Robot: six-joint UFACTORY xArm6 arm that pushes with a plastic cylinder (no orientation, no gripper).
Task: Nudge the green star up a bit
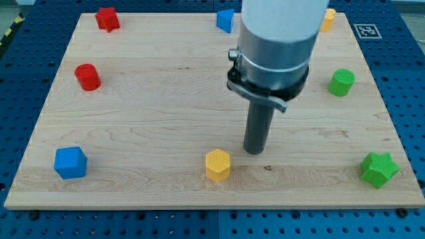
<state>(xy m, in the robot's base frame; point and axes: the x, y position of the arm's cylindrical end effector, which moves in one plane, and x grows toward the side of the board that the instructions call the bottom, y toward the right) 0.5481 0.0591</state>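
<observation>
The green star [379, 168] lies near the board's bottom right corner. My tip [254, 151] rests on the board near the bottom middle, far to the left of the star and a little higher in the view. It is just up and right of a yellow hexagon block [218, 164] and does not touch it. The arm's grey body hides part of the board's top middle.
On the wooden board [166, 99]: a green cylinder [342, 82] at the right, a yellow block [328, 19] partly hidden at the top right, a blue block [225, 20] at the top, a red star [107, 18], a red cylinder [87, 77], a blue cube [70, 162].
</observation>
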